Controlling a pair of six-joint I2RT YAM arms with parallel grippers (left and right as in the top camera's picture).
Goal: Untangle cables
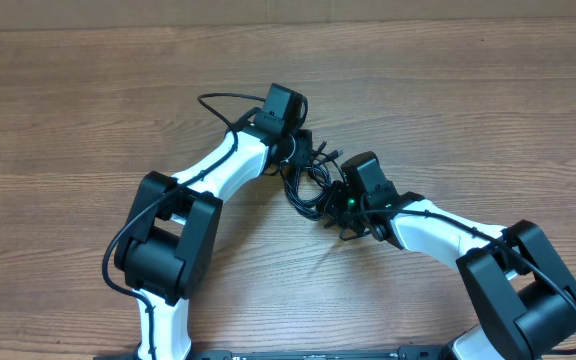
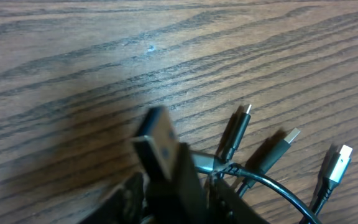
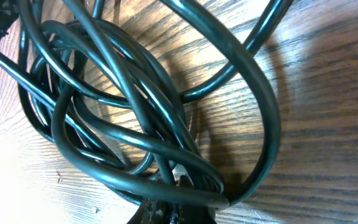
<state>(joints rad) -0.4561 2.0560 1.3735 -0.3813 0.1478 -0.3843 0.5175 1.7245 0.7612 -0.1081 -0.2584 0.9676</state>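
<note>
From overhead, I find the cables [image 1: 308, 188] bunched in one dark knot on the bench [image 1: 88, 100], slightly right of centre. The left arm [image 1: 223, 160] reaches in from the lower left and its head sits at the knot's upper-left edge. The right arm [image 1: 438, 228] comes from the lower right and its head touches the knot's right side, with a green light [image 1: 351, 203] lit on it. Neither set of jaws can be made out from this height.

On the left wrist view, a dark, blurred part of the left jaws fills the lower middle, low over the wood grain. Three connector ends fan out to its right, apart from one another: the left plug [image 2: 241, 124], the middle plug [image 2: 283, 142] and the right plug [image 2: 337, 163]. Their cords run down towards the base of the jaws. The left jaws stand partly open, but I cannot tell whether a cord is caught in them.

On the right wrist view, the frame is packed with overlapping black loops lying on the bench. Several strands converge at the bottom edge, directly against the tip of the right jaws. I record the right jaws as closed. I cannot confirm that a strand is pinched between them.
</note>
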